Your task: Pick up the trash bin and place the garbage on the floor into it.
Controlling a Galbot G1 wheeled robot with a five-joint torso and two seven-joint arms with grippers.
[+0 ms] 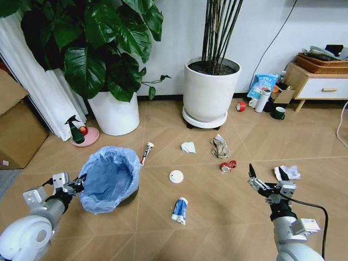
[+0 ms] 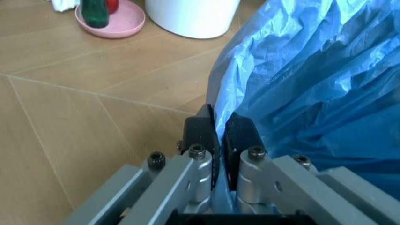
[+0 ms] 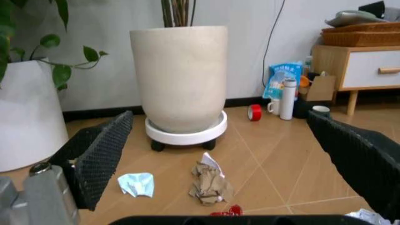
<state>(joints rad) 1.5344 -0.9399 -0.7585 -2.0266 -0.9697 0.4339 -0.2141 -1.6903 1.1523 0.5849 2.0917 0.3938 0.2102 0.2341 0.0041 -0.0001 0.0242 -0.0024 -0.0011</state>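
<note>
Left gripper [image 2: 220, 133] is pinched shut on the rim of the trash bin [image 1: 109, 179], with the blue liner bag [image 2: 312, 84] caught between the two black pads. In the head view the bin sits tilted on the floor [image 1: 217, 217] at the robot's left front, mouth turned up and toward the middle.

Right gripper [image 1: 254, 179] hovers at the right front, jaws spread wide with nothing between them; a crumpled white tissue [image 1: 288, 172] lies just beside it.

Garbage is scattered between the two arms: white disc [image 1: 176, 176], blue-white wrapper [image 1: 180, 210], crushed red can [image 1: 228, 165], brown paper [image 1: 219, 145], pale tissue [image 1: 188, 147], small tube [image 1: 146, 153].

Judgement: step in hand is reaching for a piece of garbage with the right gripper. The pinch may hold only thin plastic, so the left gripper should keep still, watching for liner slip.
</note>
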